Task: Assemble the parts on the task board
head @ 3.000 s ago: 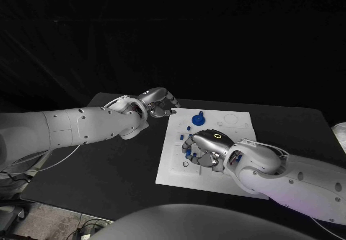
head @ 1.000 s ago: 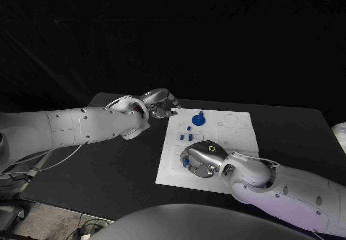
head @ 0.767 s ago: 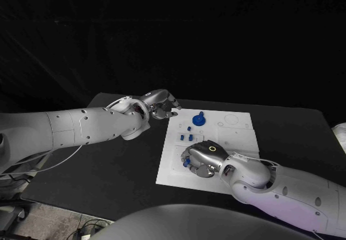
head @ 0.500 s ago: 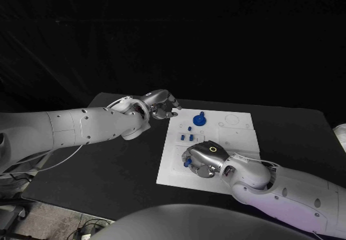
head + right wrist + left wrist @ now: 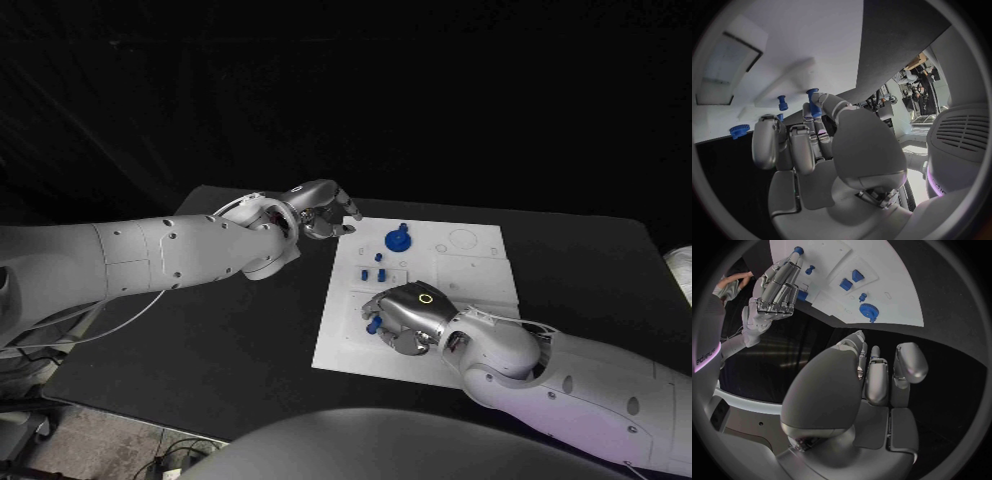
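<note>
Fingers of my right hand point(image 5: 405, 318) curl down over near-left part of task board point(image 5: 476, 275), blue peg point(image 5: 812, 101) pinched at fingertips point(image 5: 821, 134), sticking out sideways from my grip. Second small peg point(image 5: 782, 102) stands in board just beside it, apart from fingers. Blue gear point(image 5: 397, 240) sits toward board's far side, well apart. Left hand point(image 5: 320, 208) hangs off board's far-left corner, fingers curled in, nothing held.

It looked like a robotics lab: a black counter point(image 5: 216, 340) stood against dark drapes point(image 5: 346, 90), with loose cables point(image 5: 180, 458) on the floor.
</note>
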Tool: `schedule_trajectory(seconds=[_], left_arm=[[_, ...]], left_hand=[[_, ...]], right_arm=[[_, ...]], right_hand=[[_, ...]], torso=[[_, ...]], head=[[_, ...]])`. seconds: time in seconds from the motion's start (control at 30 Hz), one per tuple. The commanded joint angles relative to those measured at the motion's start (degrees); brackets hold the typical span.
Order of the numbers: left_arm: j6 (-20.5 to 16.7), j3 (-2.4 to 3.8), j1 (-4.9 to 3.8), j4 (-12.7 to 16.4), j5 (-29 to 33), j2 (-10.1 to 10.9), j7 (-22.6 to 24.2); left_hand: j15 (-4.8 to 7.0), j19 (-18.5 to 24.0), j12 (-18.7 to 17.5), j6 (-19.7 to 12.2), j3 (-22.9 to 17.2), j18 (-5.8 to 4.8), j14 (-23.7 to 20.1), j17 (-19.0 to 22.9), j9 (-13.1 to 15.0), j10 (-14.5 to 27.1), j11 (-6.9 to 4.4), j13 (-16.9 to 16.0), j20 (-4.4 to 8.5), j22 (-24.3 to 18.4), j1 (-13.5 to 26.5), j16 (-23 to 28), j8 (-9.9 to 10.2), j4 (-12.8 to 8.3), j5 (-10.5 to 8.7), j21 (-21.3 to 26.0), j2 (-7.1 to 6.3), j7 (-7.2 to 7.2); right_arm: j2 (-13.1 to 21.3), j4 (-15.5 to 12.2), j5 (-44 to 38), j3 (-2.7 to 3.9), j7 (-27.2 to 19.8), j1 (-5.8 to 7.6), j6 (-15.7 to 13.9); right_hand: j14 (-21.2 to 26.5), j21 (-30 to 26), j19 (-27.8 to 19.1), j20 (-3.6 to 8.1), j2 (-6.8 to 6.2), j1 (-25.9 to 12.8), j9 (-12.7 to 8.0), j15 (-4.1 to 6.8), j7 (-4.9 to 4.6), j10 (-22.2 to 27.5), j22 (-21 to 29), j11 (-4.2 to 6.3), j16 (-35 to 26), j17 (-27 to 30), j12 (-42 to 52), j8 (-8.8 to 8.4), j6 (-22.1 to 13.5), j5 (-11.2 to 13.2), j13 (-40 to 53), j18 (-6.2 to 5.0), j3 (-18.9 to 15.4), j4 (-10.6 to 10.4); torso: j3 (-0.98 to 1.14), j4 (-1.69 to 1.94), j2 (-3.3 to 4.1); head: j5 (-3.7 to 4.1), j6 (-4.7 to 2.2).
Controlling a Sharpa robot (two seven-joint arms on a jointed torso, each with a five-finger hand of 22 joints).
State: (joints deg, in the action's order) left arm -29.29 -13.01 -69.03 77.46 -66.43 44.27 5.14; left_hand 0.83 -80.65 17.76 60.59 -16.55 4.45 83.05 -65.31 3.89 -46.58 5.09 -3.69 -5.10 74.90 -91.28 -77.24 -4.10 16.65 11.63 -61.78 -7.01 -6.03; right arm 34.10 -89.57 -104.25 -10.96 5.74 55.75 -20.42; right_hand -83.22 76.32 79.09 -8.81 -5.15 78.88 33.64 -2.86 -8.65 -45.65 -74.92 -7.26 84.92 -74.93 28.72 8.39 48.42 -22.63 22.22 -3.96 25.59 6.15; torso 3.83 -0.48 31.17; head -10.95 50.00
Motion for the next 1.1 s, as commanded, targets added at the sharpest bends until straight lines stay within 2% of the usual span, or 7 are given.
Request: schedule_trajectory(seconds=[0.03, 0.27, 0.43, 0.67, 0.87, 0.97, 1.1], left_arm=[[0.9, 0.04, 0.0, 0.0, 0.3, -0.2, -0.2], [1.0, 0.04, 0.0, -0.1, 0.4, -0.2, -0.3], [1.1, 0.03, 0.0, -0.2, 0.6, -0.2, -0.4], [0.9, 0.03, 0.01, -0.1, 0.7, -0.1, -0.3], [0.6, 0.03, 0.01, 0.1, 0.7, 0.0, -0.2], [0.4, 0.03, 0.01, 0.1, 0.7, 0.1, -0.1], [0.1, 0.01, 0.02, 0.2, 0.6, 0.0, 0.0]], left_hand=[[0.02, 0.4, -0.1, -0.1, -0.3, 0.96, -0.6, 0.0, 0.0, 0.4, 0.03, 0.0, -0.13, 7.8, -0.1, 0.3, 0.3, -0.1, 0.32, 0.4, 0.37, -0.41], [0.02, 0.4, -0.1, -0.1, -0.3, 0.96, -0.6, 0.0, 0.0, 0.4, 0.03, 0.0, -0.13, 7.8, -0.1, 0.3, 0.3, -0.1, 0.32, 0.4, 0.37, -0.41], [0.0, 0.4, -0.1, -0.2, -0.3, 0.97, -0.6, 0.1, 0.0, 0.4, 0.08, 0.0, -0.14, 7.8, 0.0, 0.4, 0.4, -0.1, 0.31, 0.4, 0.36, -0.41], [0.0, 0.4, -0.1, -0.2, -0.3, 0.97, -0.6, 0.1, 0.0, 0.4, 0.08, 0.0, -0.14, 7.8, 0.0, 0.4, 0.4, -0.1, 0.31, 0.4, 0.36, -0.41], [-0.01, 0.4, -0.1, -0.2, -0.3, 0.97, -0.6, 0.1, 0.0, 0.4, 0.1, 0.0, -0.14, 7.8, 0.0, 0.4, 0.4, -0.1, 0.31, 0.5, 0.35, -0.39], [-0.03, 0.4, -0.1, -0.3, -0.3, 0.97, -0.6, 0.2, 0.0, 0.4, 0.13, 0.0, -0.15, 7.8, 0.0, 0.4, 0.4, -0.1, 0.3, 0.5, 0.33, -0.37], [-0.05, 0.5, -0.1, -0.5, -0.3, 0.97, -0.6, 0.2, -0.1, 0.5, 0.14, 0.0, -0.17, 7.8, 0.0, 0.4, 0.5, -0.2, 0.29, 0.5, 0.22, -0.39]], right_arm=[[0.0, 0.1, -0.6, -0.06, 0.4, -0.14, 1.4], [0.1, -0.1, 0.3, -0.07, -0.3, -0.17, 0.4], [0.4, -0.5, 1.6, -0.07, -0.7, -0.17, -1.0], [2.3, -2.4, 2.0, -0.05, -1.4, 0.5, -5.4], [6.5, -6.2, 1.9, -0.04, -1.9, 3.28, -8.6], [9.9, -9.1, 2.8, -0.04, -2.4, 5.95, -9.3], [14.3, -12.6, 4.4, -0.06, -2.4, 9.43, -8.3]], right_hand=[[0.2, -0.5, -0.6, -0.48, -0.68, -1.4, -0.9, -0.74, 0.4, 1.7, -9.7, -0.56, -0.4, -2.4, -0.4, -1.27, -1.6, 2.0, 0.0, -0.05, 0.1, -0.4], [0.8, -1.6, -1.3, -1.4, -1.3, -1.9, -3.4, -1.47, 1.28, 5.0, -9.3, -1.39, -0.6, -1.7, 0.0, -4.11, -5.3, 5.2, 0.8, -0.3, -0.2, -1.1], [1.1, -2.6, -2.0, -1.77, -1.6, -1.8, -5.0, -1.82, 1.79, 8.9, -9.0, -1.85, -0.7, -1.3, 0.0, -4.71, -7.2, 6.9, 1.2, -0.53, -1.1, -1.4], [1.8, -4.2, -2.9, -2.15, -1.89, -0.7, -7.1, -2.14, 2.69, 15.0, -8.5, -2.44, -1.0, -0.4, 0.9, -4.69, -10.9, 8.1, 1.8, -0.9, -3.5, -1.9], [2.2, -5.1, -3.4, -2.24, -2.22, 0.8, -9.0, -2.22, 4.07, 18.1, -8.2, -2.68, -1.1, 0.2, 2.7, -4.63, -14.4, 8.2, 2.1, -1.07, -5.8, -3.2], [2.3, -5.2, -3.4, -2.17, -2.02, 1.8, -9.5, -2.13, 4.4, 18.4, -8.3, -2.64, -1.1, 0.2, 3.5, -4.57, -15.1, 7.7, 2.1, -1.07, -6.1, -3.7], [2.3, -5.1, -3.2, -1.85, -1.33, 3.8, -9.8, -1.7, 4.25, 17.6, -8.4, -2.39, -1.1, 0.3, 4.8, -3.85, -14.1, 5.9, 2.1, -1.05, -5.0, -3.0]], torso=[[0.0, 0.0, 0.01], [0.02, 0.03, -0.01], [0.01, 0.04, -0.02], [0.01, 0.02, -0.03], [0.01, 0.02, -0.01], [0.0, 0.0, -0.03], [-0.12, -0.03, -0.16]], head=[[-0.02, 0.0], [-0.11, 0.0], [-0.2, 0.0], [-0.07, 0.0], [0.02, 0.0], [0.16, 0.0], [0.54, 0.0]])
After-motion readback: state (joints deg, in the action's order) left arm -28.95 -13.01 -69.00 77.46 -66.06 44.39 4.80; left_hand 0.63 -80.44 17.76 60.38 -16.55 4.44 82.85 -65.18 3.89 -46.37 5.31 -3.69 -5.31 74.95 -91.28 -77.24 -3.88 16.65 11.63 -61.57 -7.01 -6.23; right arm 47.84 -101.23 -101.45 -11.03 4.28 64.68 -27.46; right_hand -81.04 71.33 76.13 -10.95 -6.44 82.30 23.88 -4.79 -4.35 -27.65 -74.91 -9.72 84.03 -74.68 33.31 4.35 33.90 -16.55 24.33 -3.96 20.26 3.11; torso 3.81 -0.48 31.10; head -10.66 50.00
